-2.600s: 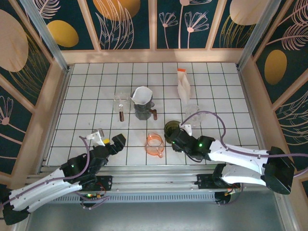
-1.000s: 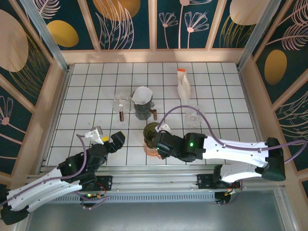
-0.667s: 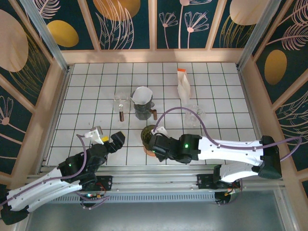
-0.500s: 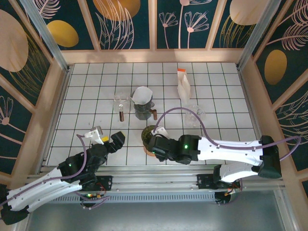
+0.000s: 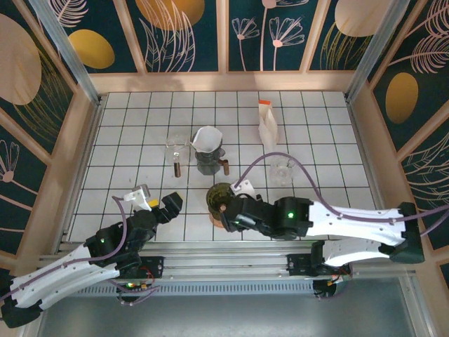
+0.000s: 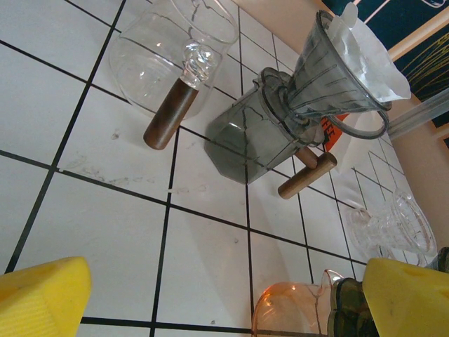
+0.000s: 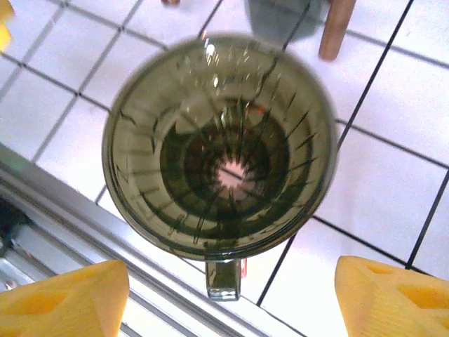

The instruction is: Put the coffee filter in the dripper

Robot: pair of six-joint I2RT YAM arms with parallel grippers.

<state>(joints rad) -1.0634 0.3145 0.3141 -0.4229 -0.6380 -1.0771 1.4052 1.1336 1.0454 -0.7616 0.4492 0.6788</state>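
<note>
On the white tiled surface (image 5: pixel 126 126), the green dripper (image 7: pixel 219 161) stands just ahead of the released right tool (image 7: pixel 228 291); the left tool (image 6: pixel 224 295) is released too.

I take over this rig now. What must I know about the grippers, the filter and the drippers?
Left gripper: open, empty.
Right gripper: open, above the green dripper, not gripping it.
Green dripper: empty, apparently resting on the orange cup.
Coffee filter: inside the grey dripper on the grey carafe.
Left to do, probably: move the filter into the green dripper.
</note>
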